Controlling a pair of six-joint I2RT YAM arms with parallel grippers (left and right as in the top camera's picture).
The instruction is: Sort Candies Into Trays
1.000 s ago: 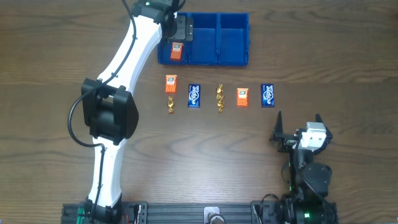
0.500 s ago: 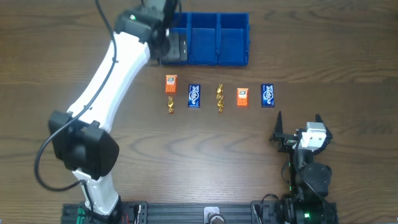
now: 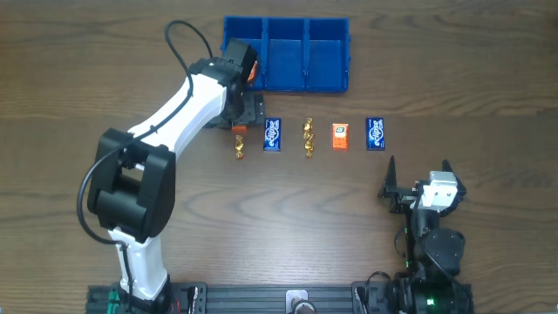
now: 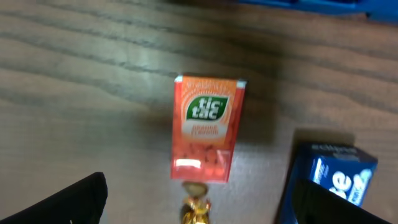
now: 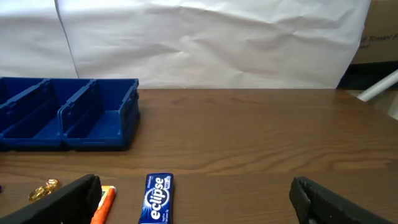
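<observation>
Now the left jaws are hanging wide open over an orange mint box (image 4: 207, 127) lying on the worktop (image 3: 488, 78) beside a blue gum pack (image 4: 329, 171), while the right jaws are gaping well apart from it.

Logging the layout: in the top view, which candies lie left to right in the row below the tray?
Left orange mint box → left gold-wrapped candy → left blue gum pack → middle gold-wrapped candy → right orange mint box → right blue gum pack.

The left pincer (image 4: 199, 208) is coming back from the blue plastic three-compartment tray (image 3: 288, 85), lowering over the leftmost orange rectangular candy box (image 4: 208, 127).
</observation>
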